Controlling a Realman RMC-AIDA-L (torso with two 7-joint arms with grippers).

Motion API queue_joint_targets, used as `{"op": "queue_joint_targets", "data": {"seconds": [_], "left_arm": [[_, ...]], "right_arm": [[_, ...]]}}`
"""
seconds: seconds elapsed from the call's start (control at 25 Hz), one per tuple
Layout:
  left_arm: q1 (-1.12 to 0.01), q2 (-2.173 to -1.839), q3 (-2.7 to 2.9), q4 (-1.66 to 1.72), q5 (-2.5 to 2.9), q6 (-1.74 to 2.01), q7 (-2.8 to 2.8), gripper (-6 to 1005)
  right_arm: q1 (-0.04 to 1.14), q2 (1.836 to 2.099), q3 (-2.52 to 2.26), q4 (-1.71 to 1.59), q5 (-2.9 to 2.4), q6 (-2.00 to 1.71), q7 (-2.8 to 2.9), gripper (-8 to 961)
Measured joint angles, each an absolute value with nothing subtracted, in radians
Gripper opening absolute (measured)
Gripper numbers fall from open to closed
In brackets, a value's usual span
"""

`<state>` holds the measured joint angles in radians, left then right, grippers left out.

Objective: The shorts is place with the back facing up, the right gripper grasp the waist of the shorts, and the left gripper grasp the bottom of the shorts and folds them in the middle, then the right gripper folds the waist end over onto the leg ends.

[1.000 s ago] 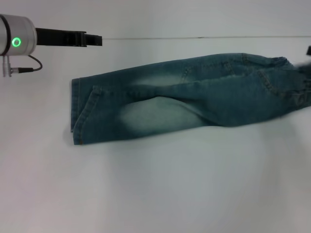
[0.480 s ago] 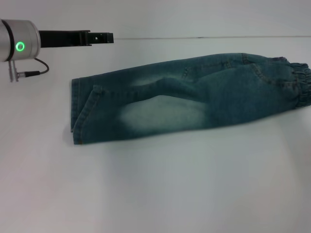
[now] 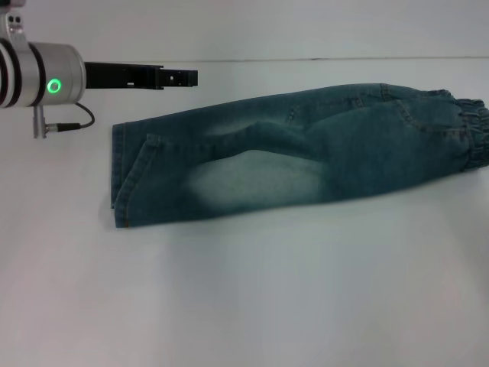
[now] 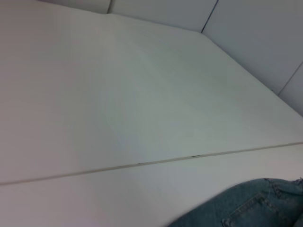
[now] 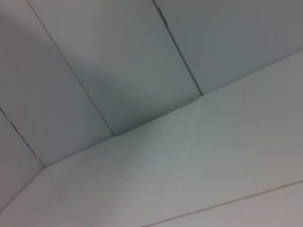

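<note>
The left end effector is hovering empty, opening unclear, beyond the shorts lying lengthwise-folded on the bench; right end effector unseen. Next, likely, the waist is awaiting grasping and folding onto leg ends.

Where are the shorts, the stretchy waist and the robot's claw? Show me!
the shorts [image 3: 260, 172]: head view, on the pale faded patch.
the waist of the shorts [image 3: 474, 130]: head view, on the ruched band.
the left end effector [image 3: 179, 77]: head view, at its black tip.
</note>
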<state>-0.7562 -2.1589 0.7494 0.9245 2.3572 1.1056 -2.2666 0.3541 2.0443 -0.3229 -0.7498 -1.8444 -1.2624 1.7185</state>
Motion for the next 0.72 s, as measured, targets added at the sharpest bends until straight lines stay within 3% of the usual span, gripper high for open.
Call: {"op": "queue_joint_targets", "data": {"seconds": [0.72], "left_arm": [[-0.819, -2.153, 0.936, 0.887, 2.824, 0.964, -2.437, 919]], "right_arm": [[0.342, 2.043, -0.274, -0.723, -1.844, -1.345, 1.728, 942]]}}
